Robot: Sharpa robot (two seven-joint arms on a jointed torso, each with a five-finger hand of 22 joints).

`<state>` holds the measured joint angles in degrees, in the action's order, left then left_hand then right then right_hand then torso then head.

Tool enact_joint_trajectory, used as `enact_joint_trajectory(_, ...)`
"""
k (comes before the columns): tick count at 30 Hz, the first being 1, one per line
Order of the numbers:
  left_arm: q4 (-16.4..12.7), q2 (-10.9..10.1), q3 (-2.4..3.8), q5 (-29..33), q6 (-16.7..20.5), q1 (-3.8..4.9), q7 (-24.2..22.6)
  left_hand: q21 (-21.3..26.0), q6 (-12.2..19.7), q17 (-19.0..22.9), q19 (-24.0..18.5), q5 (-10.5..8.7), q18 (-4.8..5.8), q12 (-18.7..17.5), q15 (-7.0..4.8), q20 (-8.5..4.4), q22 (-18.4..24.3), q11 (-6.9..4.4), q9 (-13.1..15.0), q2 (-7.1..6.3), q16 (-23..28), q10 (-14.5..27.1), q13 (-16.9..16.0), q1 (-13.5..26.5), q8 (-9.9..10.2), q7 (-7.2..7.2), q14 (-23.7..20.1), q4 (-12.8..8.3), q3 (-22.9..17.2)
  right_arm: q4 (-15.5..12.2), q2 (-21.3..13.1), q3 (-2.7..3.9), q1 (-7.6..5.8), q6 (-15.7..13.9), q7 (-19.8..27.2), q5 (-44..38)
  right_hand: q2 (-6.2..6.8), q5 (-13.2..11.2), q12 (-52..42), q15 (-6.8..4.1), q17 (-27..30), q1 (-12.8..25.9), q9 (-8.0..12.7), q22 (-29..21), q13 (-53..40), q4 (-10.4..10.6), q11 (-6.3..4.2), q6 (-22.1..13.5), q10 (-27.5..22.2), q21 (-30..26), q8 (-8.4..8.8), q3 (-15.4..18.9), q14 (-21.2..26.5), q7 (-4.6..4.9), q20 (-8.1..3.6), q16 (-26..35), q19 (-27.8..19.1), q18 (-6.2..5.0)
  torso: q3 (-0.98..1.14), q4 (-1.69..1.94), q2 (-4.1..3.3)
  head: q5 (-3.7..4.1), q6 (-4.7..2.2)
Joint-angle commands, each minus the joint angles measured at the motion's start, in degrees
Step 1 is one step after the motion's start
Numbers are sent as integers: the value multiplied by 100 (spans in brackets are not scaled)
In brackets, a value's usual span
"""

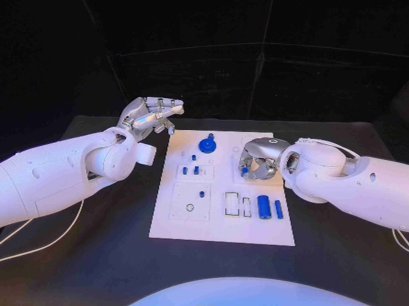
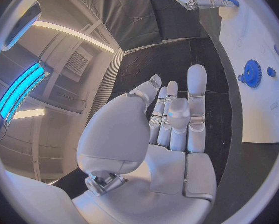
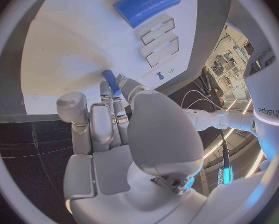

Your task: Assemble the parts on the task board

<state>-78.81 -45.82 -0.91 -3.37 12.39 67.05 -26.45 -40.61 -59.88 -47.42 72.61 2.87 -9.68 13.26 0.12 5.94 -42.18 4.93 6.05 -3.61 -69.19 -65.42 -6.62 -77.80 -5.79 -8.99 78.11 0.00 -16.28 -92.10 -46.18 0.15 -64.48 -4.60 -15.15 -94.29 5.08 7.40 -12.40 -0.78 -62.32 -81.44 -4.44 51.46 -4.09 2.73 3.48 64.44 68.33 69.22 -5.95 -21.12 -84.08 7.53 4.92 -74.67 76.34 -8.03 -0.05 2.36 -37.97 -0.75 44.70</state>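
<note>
The white task board (image 1: 221, 223) lies mid-table. On it stand a blue gear (image 1: 208, 145), several small blue pegs (image 1: 196, 170), and a thick blue cylinder (image 1: 263, 208) with a thinner one (image 1: 279, 209) beside it. My right hand (image 1: 258, 159) hovers low over the board's right side and pinches a small blue peg (image 3: 111, 82) between thumb and fingertips; the peg's tip points at the board (image 3: 64, 59). My left hand (image 1: 149, 115) is raised off the board's far left corner, fingers partly curled and close together, holding nothing. The left wrist view shows its bare palm (image 2: 170, 134) and the gear (image 2: 251, 73).
Two empty rectangular slots (image 1: 239, 204) and a small ring outline (image 1: 189, 207) mark the board's near half. The slots (image 3: 158, 40) and the thick cylinder (image 3: 146, 4) lie nearer to me than my right fingers. White cables trail on the table at the near left (image 1: 39, 245) and near right (image 1: 408, 245).
</note>
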Motion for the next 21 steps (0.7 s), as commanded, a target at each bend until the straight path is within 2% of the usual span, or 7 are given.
enact_joint_trajectory(1,-8,-5,5,17,-60,7,-25,19,-15,5,-32,16,-40,33,-3,-10,6,-5,-6,21,11,29,-6,-45,-38,-7,-55,0,29,-52,-44,1,-4,-560,36,-43,-138,-146,49,-66,-18,-51,-30,77,-6,-16,-21,85,83,52,-40,-82,-169,-24,-17,-46,53,122,3,3,3,-4,7)
enact_joint_trajectory(7,-1,-8,5,17,-57,7,-25,19,-15,5,-32,16,-40,33,-3,-10,6,-5,-6,21,11,29,-6,-45,-38,-7,-55,0,29,-291,-221,5,-4,-823,23,-42,-153,-204,79,-79,-8,-91,-35,134,-11,-54,-39,123,138,92,-50,-148,-169,-35,-35,-47,73,132,3,-1,11,-20,9)
enact_joint_trajectory(14,11,0,5,17,-55,7,-26,19,-15,5,-32,16,-40,33,-3,-10,6,-5,-6,21,11,29,-6,-45,-38,-7,-55,0,29,-951,-416,15,-11,-1082,129,-24,-128,-210,108,-84,-5,-120,-35,144,-11,-94,-43,135,156,101,-48,-182,-167,-35,-43,-47,72,134,-2,5,9,-31,-1)
enact_joint_trajectory(18,12,9,5,17,-54,6,-26,28,-18,7,-31,16,-41,49,-3,-11,13,-6,-6,32,8,37,-10,-51,-44,-5,-57,2,34,-1148,-280,16,-11,-1126,227,73,-110,-200,128,-85,1,-140,-34,152,-11,-124,-42,140,168,108,-44,-206,-166,-31,-47,-46,72,135,-4,7,-1,-66,-8)
enact_joint_trajectory(21,12,18,5,17,-52,6,-26,28,-18,7,-31,16,-41,49,-3,-11,13,-6,-6,32,8,37,-10,-51,-44,-5,-57,2,34,-1158,-28,13,-10,-1103,310,139,-107,-195,135,-84,4,-144,-33,144,-11,-131,-40,139,169,105,-42,-214,-165,-28,-47,-45,68,134,-6,11,1,-104,11)
